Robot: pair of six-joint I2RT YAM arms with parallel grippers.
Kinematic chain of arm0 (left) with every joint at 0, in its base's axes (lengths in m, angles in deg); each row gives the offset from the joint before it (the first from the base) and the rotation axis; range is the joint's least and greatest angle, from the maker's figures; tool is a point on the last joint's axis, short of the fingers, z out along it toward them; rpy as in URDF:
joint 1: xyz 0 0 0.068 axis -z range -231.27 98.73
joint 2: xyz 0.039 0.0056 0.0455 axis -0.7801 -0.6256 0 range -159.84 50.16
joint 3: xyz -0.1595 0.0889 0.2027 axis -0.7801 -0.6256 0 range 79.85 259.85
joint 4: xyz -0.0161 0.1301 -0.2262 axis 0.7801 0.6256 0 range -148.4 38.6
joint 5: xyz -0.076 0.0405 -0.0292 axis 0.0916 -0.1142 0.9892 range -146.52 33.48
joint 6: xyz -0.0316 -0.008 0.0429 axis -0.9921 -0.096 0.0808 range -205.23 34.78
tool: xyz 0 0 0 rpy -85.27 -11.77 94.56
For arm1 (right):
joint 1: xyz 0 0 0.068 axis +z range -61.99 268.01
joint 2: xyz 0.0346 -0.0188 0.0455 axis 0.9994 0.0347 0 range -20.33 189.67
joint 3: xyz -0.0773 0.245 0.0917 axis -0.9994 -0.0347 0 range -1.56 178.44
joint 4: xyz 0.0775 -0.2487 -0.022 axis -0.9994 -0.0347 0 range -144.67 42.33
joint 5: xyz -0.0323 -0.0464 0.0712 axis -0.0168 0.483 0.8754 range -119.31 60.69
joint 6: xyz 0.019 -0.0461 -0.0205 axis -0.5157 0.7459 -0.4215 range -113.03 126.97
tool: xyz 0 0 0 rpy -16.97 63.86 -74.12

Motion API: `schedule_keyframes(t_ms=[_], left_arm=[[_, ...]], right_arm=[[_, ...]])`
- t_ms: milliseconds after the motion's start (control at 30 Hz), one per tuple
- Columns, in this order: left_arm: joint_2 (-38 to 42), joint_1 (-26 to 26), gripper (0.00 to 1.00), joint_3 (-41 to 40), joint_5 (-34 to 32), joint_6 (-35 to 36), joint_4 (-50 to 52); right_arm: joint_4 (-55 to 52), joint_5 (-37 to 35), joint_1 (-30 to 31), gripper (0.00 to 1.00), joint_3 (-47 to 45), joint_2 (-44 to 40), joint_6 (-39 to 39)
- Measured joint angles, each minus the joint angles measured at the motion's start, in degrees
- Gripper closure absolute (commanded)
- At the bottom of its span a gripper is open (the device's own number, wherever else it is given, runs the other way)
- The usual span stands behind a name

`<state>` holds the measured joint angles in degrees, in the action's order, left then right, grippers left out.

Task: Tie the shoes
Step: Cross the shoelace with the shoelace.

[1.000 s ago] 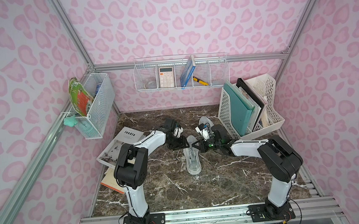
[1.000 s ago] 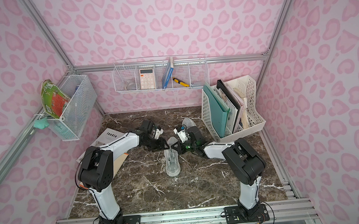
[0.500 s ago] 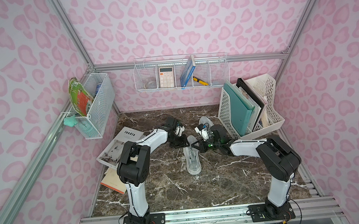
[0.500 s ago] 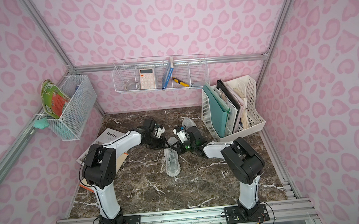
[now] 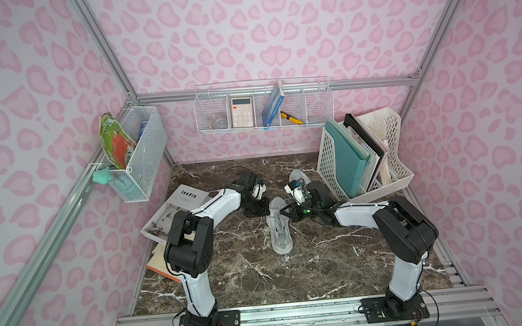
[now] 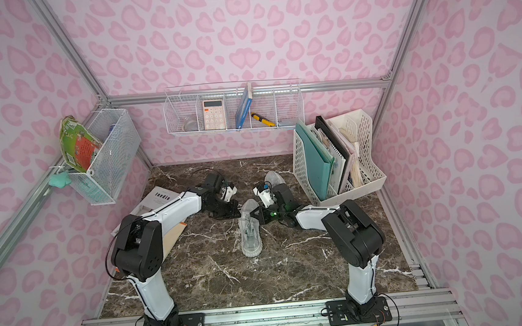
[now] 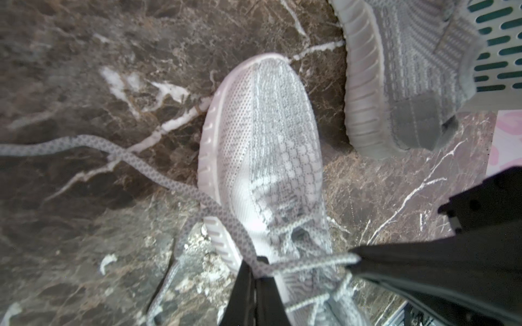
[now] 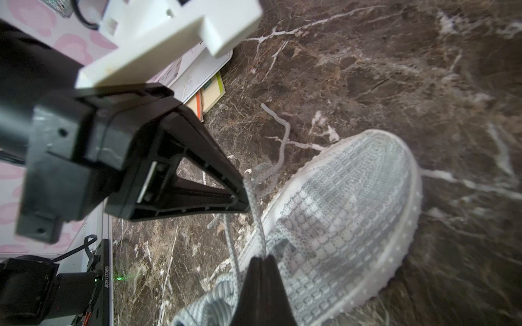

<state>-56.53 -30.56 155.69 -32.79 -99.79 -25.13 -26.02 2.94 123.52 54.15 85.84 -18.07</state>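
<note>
One shoe (image 5: 279, 229) lies in the middle of the bench (image 5: 324, 260), the other shoe (image 5: 299, 177) behind it by the white rack (image 5: 326, 165). The left hand (image 7: 255, 271) and right hand (image 8: 261, 261) each pinch a lace (image 7: 180, 189) tight, maybe to cross them into a knot

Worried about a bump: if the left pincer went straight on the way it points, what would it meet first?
Probably the side of the central light grey knit sneaker. The left pincer, shut on a grey-white lace, points at its lacing, though depth is unclear.
</note>
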Motion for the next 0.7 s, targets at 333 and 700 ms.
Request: schedule_keyframes(t_ms=[333,700], left_arm=[[5.1,2.0,1.00,-2.4,3.1,1.8,5.8],[6.7,2.6,1.00,-2.0,10.2,5.3,8.1]], right_arm=[[0.2,-0.2,-1.0,1.00,0.5,-0.3,0.1],[-3.3,-1.4,-1.2,0.76,1.1,-2.5,6.1]])
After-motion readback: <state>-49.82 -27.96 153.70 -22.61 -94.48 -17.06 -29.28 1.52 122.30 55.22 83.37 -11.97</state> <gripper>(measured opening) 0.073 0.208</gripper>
